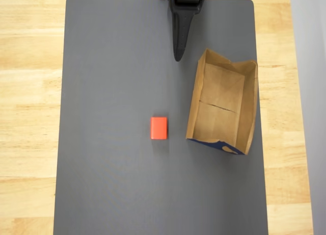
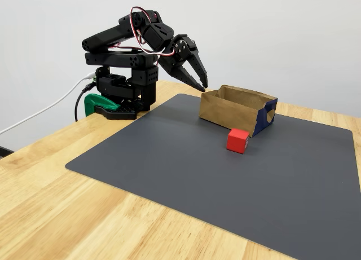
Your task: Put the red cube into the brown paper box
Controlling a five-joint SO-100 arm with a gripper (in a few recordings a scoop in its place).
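step: pre-reach | end effector slightly parted, empty, raised near mat's far edge | next: descend onto red cube mid-mat, beside brown paper box

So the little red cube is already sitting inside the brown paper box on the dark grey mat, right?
Not quite. The small red cube sits on the dark grey mat beside the brown paper box, outside it, as the overhead view shows.

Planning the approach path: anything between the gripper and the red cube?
Nothing: in the overhead view only bare grey mat lies between the gripper and the red cube. The brown paper box sits off to the side.
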